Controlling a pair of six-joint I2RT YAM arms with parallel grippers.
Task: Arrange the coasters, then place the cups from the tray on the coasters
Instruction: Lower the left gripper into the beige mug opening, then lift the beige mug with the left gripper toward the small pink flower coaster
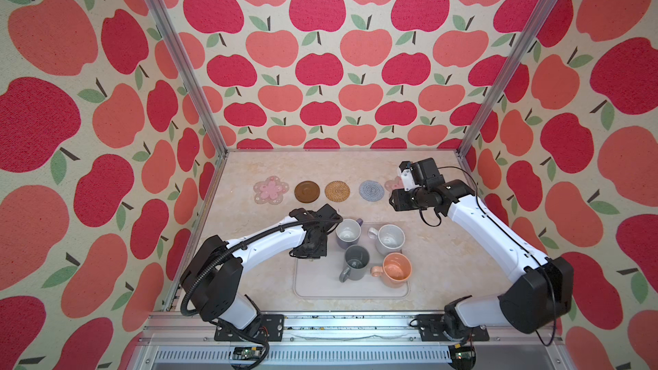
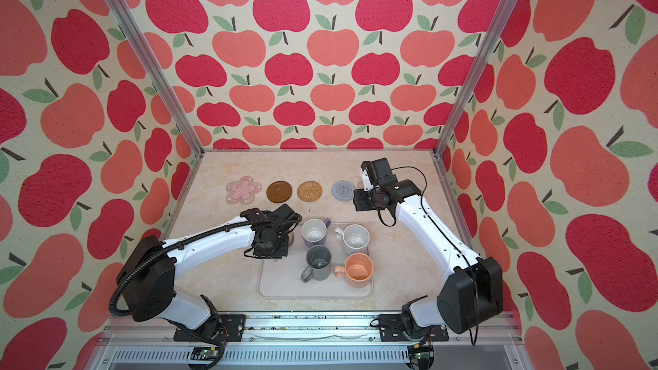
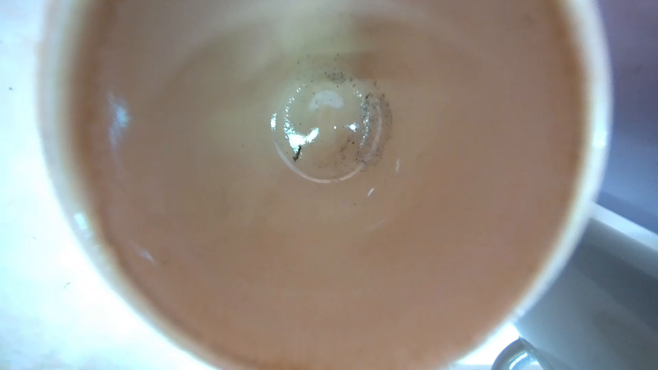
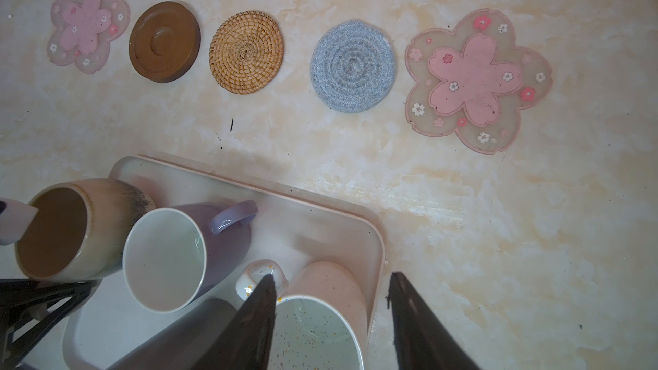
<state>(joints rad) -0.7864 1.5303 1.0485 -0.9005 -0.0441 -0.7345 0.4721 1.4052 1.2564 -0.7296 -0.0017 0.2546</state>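
1. Right wrist view: we see the left gripper clamped on the squat beige-olive glazed mug at its rim, in the pale rectangular tray, far-left corner.
2. Our right gripper, jaws apart, hovers over the white speckled mug, far-right corner.

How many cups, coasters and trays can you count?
Coasters: 5 (pink flower, brown disc, rattan, grey-blue, second pink flower)
Cups: 5 (beige cup, lavender, white speckled, dark grey, peach)
Tray: 1
Total: 11
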